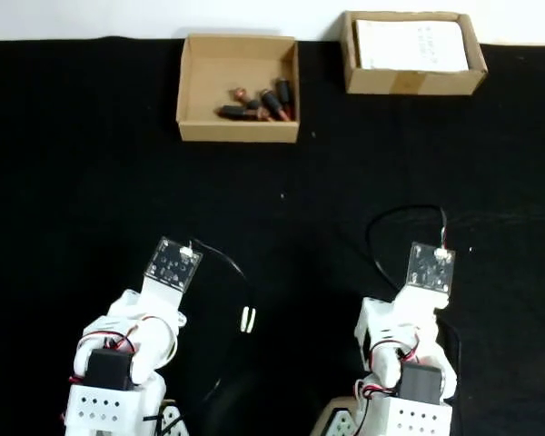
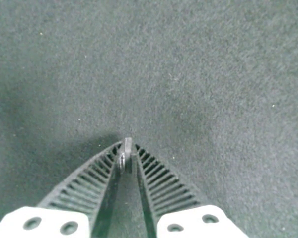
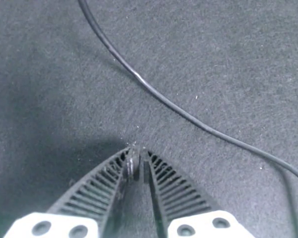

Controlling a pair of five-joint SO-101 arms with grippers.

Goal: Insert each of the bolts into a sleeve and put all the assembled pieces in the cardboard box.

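While both arms sit folded at the near edge of the black counter (image 1: 91, 182), the left end effector (image 2: 127, 148) is clenched, tips pressed together on nothing; the right end effector (image 3: 136, 156) is likewise clenched and empty, just beside a black cable (image 3: 154, 91); the bolt-and-sleeve pieces (image 1: 259, 102) lie clustered inside the cardboard box (image 1: 193, 91) at the far edge; a second box (image 1: 409, 82) nearby holds white paper (image 1: 411, 44).

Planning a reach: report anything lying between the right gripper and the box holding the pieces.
A black cable crosses just ahead of the right gripper. Beyond it, nothing visible stands before the box.
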